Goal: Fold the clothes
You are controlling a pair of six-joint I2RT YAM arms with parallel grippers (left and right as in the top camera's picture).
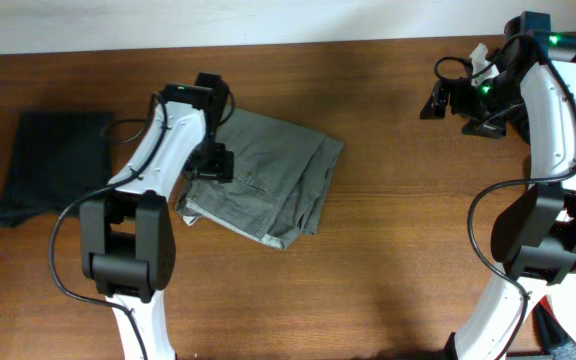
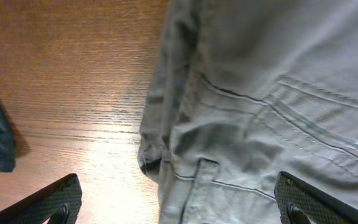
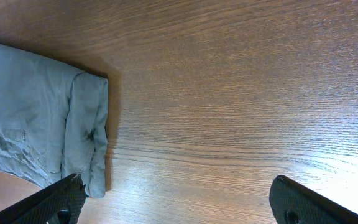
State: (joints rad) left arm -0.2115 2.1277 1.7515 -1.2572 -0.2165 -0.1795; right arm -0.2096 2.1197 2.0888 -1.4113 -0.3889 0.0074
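Across the brown wooden bench (image 1: pixel 398 220): grey-khaki trousers (image 1: pixel 268 180) left of centre, doubled into a loose, crooked bundle. A black garment (image 1: pixel 53 165) flat near the left edge, well apart from them. Over the trousers' left edge, the left pincer (image 1: pixel 213 162), spread wide and holding nothing. Far right, above bare wood, the right pincer (image 3: pixel 176 205), likewise gaping and empty.

Judged as mid-fold: bundle made but not squared. Next, probably, lowering onto the waistband corner and closing on the edge cleanly, without dragging the whole stack.

Only from overhead: both arms, the black garment whole, the bundle's outline. Closest from the left wrist: seams, a belt loop (image 2: pixel 201 180), a pocket line, the cloth's edge beside bare wood. From the right wrist: the trousers' far fold seen from a distance, wood grain elsewhere.
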